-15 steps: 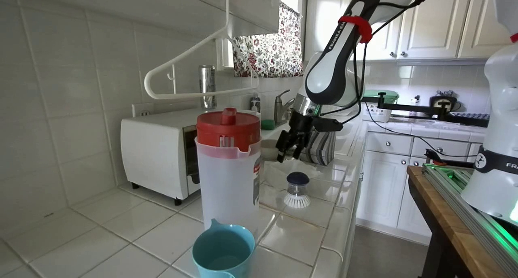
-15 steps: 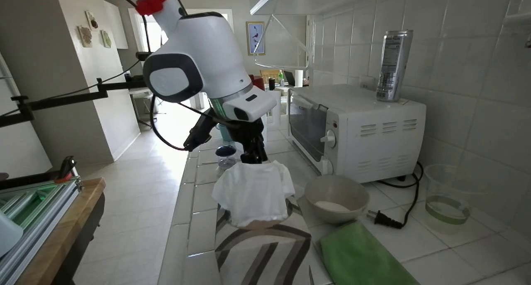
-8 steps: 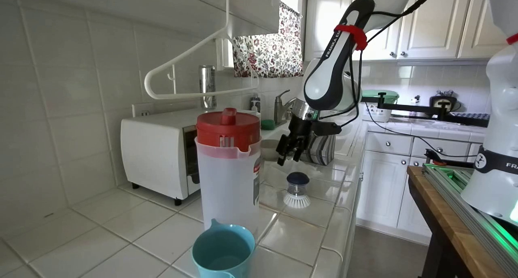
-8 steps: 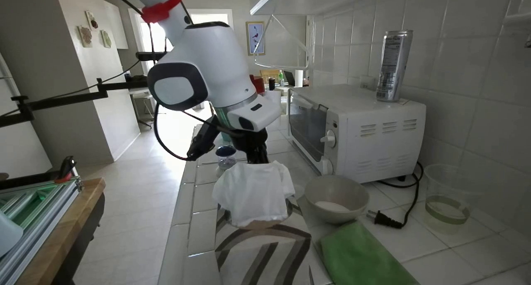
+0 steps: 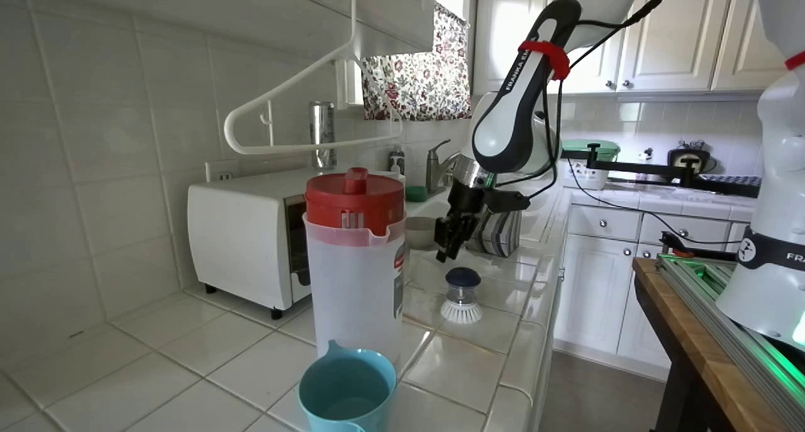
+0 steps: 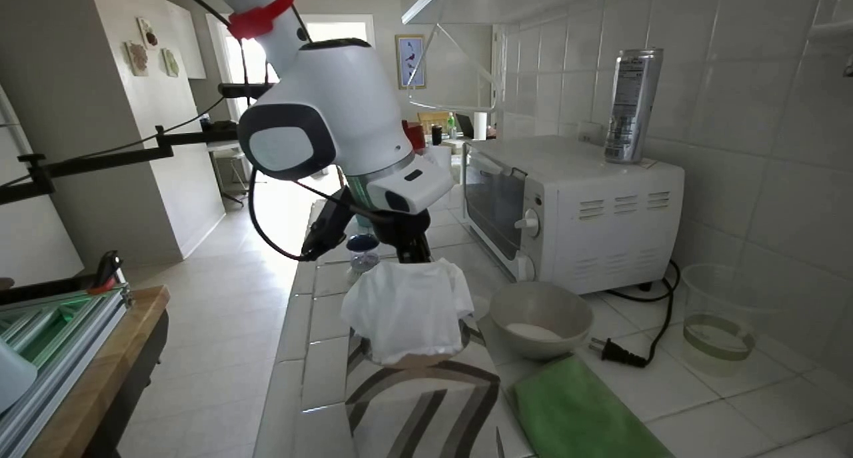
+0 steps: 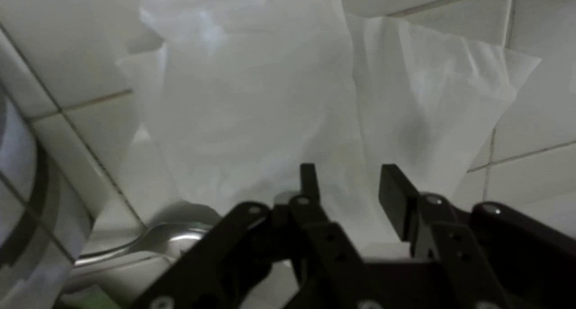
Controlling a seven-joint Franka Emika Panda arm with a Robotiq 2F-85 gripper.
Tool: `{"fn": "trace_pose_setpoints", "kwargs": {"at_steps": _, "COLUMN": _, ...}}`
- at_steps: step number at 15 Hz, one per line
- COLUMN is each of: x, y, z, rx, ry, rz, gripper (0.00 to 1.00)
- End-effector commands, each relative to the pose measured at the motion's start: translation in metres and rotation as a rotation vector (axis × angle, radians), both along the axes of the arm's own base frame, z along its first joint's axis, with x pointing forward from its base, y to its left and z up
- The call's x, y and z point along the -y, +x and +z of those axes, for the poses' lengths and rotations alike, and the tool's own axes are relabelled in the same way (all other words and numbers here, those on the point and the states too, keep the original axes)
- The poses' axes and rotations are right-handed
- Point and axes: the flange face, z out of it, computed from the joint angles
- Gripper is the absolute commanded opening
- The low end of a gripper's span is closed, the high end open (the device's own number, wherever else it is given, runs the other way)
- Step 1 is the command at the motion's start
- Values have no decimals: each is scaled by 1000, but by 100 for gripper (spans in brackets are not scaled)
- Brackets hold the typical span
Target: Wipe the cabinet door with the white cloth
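Low in the wrist view, the half-spread tool (image 7: 350,171) grips nothing; pickup, I'd say: next, pinch the white cloth (image 7: 256,97).

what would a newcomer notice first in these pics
Probably the big white robot arm, angled down over the tiled counter in both exterior views. Next, in an exterior view, the red lid on the pitcher, with the turquoise cup in front of it. In the wrist view, the white cloth lies spread on that counter.
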Motion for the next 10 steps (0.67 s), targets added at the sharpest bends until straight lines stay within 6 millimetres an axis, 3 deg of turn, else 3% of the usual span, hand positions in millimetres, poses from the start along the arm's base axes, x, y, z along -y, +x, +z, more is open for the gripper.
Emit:
{"fn": "trace_pose_setpoints", "kwargs": {"at_steps": 1, "x": 4, "y": 2, "z": -5, "rx": 15, "ry": -20, "rz": 47, "gripper": 12}}
{"fn": "trace_pose_setpoints", "kwargs": {"at_steps": 3, "x": 5, "y": 1, "z": -7, "rx": 10, "ry": -20, "rz": 46, "gripper": 0}}
{"fn": "trace_pose_setpoints", "kwargs": {"at_steps": 6, "x": 3, "y": 1, "z": -4, "rx": 13, "ry": -14, "rz": 39, "gripper": 0}}
{"fn": "trace_pose_setpoints", "kwargs": {"at_steps": 7, "x": 1, "y": 2, "z": 1, "rx": 24, "ry": -11, "rz": 40, "gripper": 26}}
{"fn": "trace_pose_setpoints", "kwargs": {"at_steps": 8, "x": -2, "y": 3, "z": 7, "rx": 37, "ry": -10, "rz": 41, "gripper": 27}}
{"fn": "trace_pose_setpoints", "kwargs": {"at_steps": 10, "x": -6, "y": 9, "z": 25, "rx": 90, "ry": -20, "rz": 48, "gripper": 40}}
